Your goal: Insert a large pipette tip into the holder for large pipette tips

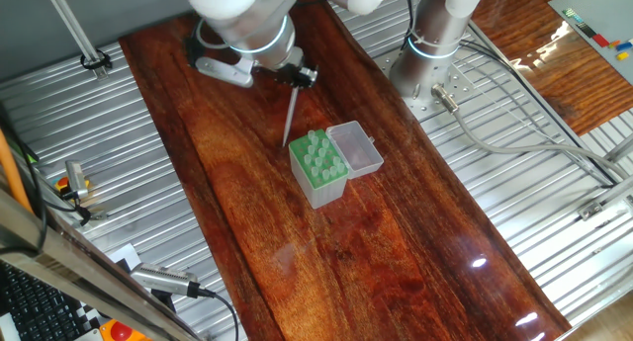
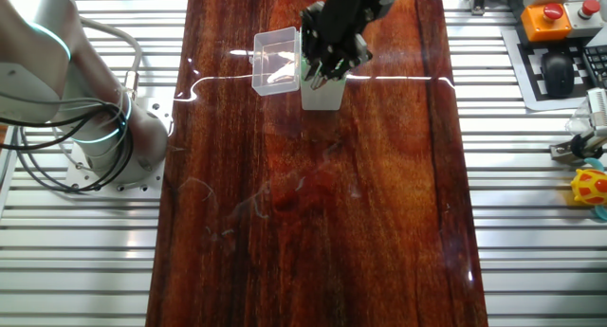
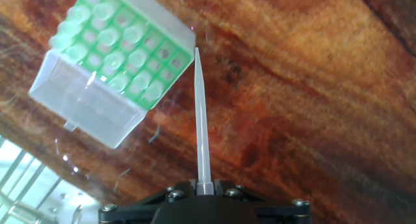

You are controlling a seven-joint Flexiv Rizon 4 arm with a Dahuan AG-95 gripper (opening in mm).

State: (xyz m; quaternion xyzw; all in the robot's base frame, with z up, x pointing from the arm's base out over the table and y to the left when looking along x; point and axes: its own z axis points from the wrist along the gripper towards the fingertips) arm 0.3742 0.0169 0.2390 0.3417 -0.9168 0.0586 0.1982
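Note:
My gripper (image 1: 302,76) is shut on the large pipette tip (image 1: 292,114), a long clear tapered tube that hangs point down. In the hand view the pipette tip (image 3: 202,120) runs up from my gripper (image 3: 204,184), and its point ends just beside the right edge of the green holder (image 3: 117,45). The holder (image 1: 317,163) stands on the wooden table with its clear lid (image 1: 355,148) open to one side. Several holes hold short pale green stubs. In the other fixed view my gripper (image 2: 334,52) hovers over the holder (image 2: 322,90) and hides its top.
The wooden tabletop (image 1: 396,242) lies between ribbed metal surfaces (image 1: 89,163). The arm's base (image 1: 430,54) stands at the back right with cables. In the other fixed view a control box with buttons (image 2: 560,24) and a toy (image 2: 590,187) sit at the right edge.

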